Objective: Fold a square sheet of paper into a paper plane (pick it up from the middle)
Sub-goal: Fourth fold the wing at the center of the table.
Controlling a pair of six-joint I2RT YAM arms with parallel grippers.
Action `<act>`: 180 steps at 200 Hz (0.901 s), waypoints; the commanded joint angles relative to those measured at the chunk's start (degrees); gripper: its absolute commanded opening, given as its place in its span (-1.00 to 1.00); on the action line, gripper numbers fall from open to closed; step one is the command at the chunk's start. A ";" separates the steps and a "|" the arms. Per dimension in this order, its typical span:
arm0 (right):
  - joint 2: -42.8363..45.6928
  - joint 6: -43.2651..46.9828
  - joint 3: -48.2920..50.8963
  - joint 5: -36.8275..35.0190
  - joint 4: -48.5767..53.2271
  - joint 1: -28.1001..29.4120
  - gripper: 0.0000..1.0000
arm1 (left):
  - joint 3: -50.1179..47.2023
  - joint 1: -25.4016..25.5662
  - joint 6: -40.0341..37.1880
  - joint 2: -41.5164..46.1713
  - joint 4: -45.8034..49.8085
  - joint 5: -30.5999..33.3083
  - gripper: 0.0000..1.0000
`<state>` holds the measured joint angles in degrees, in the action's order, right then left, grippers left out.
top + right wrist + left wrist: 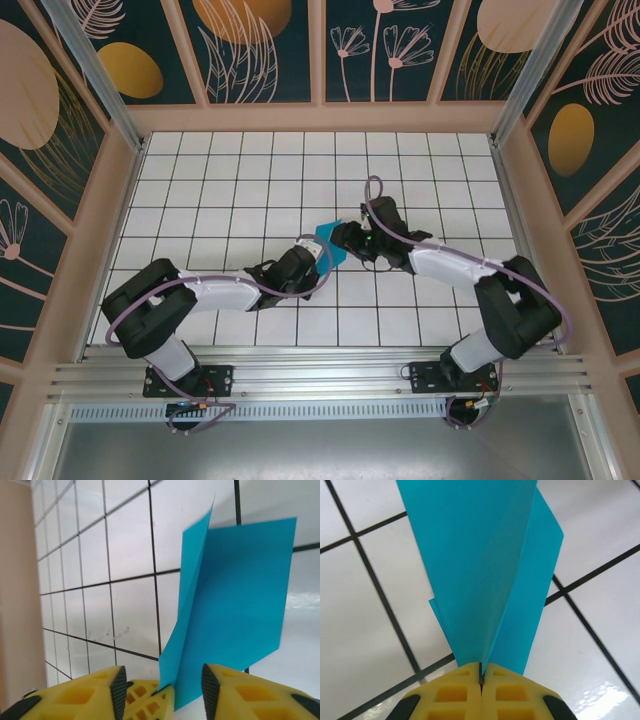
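The square sheet of paper (327, 243) is teal-blue and folded along a crease, held just above the tiled table between the two arms. My left gripper (481, 674) is shut on the paper (480, 570) at the fold, and two flaps fan out away from its yellow fingertips. My right gripper (164, 690) is open, its fingers (117, 690) standing apart on either side of the paper's (235, 605) lower corner and of the left gripper's tip. In the top view the left gripper (318, 262) and right gripper (345, 240) meet at the table's middle.
The white tiled table (230, 180) with dark grid lines is enclosed on three sides by dark, plant-printed panels in tan frames (320, 117). Both arm bases are bolted to the rail (320, 378) at the near edge.
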<state>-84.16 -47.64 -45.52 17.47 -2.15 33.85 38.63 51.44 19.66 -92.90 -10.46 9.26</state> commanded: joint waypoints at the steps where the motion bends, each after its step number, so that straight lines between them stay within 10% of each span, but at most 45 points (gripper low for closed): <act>1: 3.29 2.52 3.11 0.81 -0.18 -1.46 -0.04 | -2.16 -1.77 3.35 1.30 -4.86 -6.81 -1.00; 180: -10.71 6.90 -1.97 14.72 -10.53 3.48 -0.57 | -11.15 -9.53 18.83 0.64 -18.69 -24.20 -1.00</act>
<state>-92.66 -41.82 -44.47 29.78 -9.17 36.56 28.16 42.26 35.94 -91.37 -26.81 -12.84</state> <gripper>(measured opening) 0.220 0.067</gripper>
